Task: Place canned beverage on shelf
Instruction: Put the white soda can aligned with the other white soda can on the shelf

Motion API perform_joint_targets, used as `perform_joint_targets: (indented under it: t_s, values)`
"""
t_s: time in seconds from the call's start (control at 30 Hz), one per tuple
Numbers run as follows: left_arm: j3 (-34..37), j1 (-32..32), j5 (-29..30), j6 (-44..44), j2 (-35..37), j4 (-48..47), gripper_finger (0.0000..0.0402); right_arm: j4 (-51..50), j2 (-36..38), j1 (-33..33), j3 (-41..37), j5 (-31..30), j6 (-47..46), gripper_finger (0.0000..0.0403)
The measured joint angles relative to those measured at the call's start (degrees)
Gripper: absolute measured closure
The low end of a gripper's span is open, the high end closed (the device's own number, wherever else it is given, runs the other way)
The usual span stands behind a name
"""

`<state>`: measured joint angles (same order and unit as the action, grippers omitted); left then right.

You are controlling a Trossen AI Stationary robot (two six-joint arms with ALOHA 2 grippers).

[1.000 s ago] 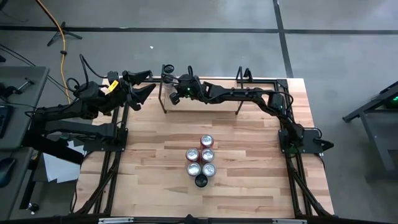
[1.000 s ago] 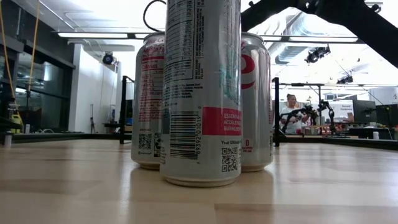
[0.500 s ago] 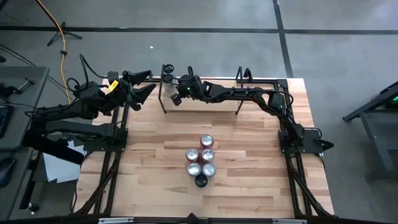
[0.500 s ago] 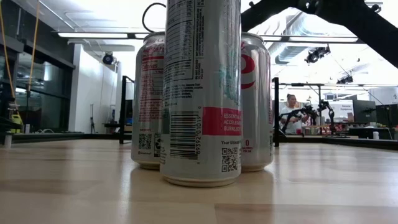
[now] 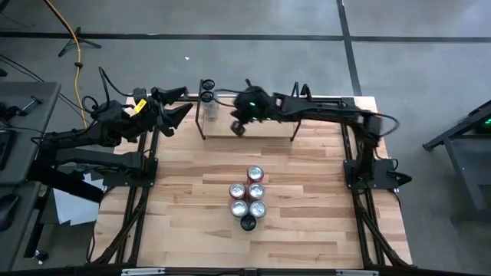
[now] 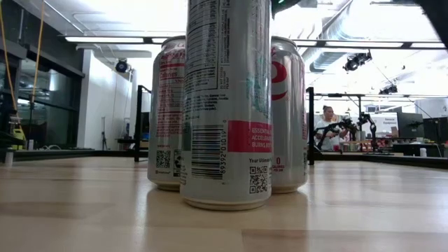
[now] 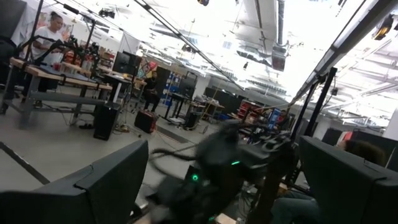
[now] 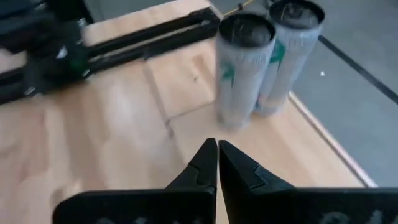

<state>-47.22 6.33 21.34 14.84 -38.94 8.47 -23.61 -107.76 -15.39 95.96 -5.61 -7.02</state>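
Right gripper, fingers together, is drawing back empty from two cans standing at the shelf end; six cans are waiting mid-table.

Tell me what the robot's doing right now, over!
Right gripper shut, empty, above the shelf. Left gripper open, waiting at the table's left edge. Two cans standing on the shelf's left end; six cans clustered mid-table. Nothing blocking.

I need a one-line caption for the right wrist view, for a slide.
Right gripper, fingers shut and empty, faces two grey beverage cans standing side by side on the pale wooden shelf.
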Motion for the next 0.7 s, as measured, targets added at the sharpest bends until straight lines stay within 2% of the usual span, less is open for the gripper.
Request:
perform_joint_targets:
  t_s: [0.2,0.3,0.4,0.57,0.7]
  values:
    - [0.0,0.0,-0.13,0.01,0.0,-0.92,0.003,7.34,19.95,3.03,-24.2,1.42,-8.11,0.0403]
    - [0.0,0.0,-0.14,0.01,-0.04,-1.26,0.003,16.42,28.59,6.7,-35.01,6.55,-15.87,0.0403]
    - [0.0,0.0,-0.15,0.01,-0.04,-1.3,0.003,27.7,34.04,10.89,-42.99,7.86,-22.67,0.0403]
    - [0.0,0.0,-1.21,-0.01,-0.04,-1.33,0.003,41.96,36.32,15.53,-48.84,7.66,-23.53,0.0403]
    - [0.0,-0.02,-1.81,-0.01,-0.04,-1.38,0.003,43.15,36.3,16.67,-48.39,7.61,-21.39,0.0403]
